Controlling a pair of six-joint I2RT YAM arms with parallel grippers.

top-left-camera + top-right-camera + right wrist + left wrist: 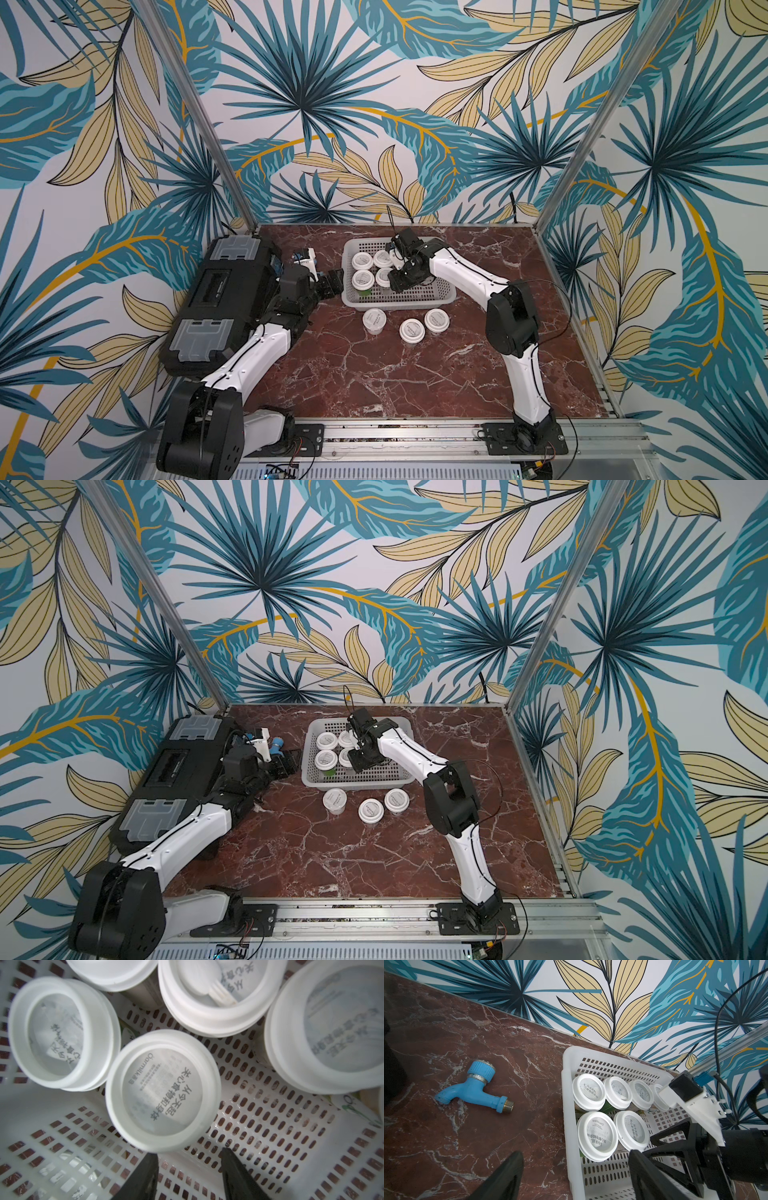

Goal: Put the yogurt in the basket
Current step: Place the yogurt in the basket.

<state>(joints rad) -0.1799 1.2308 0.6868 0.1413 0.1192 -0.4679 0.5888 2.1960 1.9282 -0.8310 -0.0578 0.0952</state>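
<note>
Inside the basket (399,305), six yogurt cups (596,1136) stand upright, crowded toward its left wall: four in the far row and two in the near row, as the left wrist view shows. Your right gripper (188,1152) hangs over the basket floor with its jaws parted and nothing between them. The nearest cup (163,1088) stands just beyond the fingertips, free of both.

In front of the basket's near wall, three cups (411,329) wait close together on the table (374,382). Beside the basket's left wall, your left gripper (332,281) hovers with its jaws spread wide and empty. The blue tap (473,1093) and the black toolbox (224,299) lie farther out on that side and are no part of the job.

The step in hand reads as release and withdrawal.
- Raise the right gripper straight up, jaws apart, until the fingers clear the lids and the basket rim. Sideways drift risks tipping the neighbouring cups.
- Only then cross the near wall to the three outside cups.
- Set each one on the bare floor at the basket's near right.
</note>
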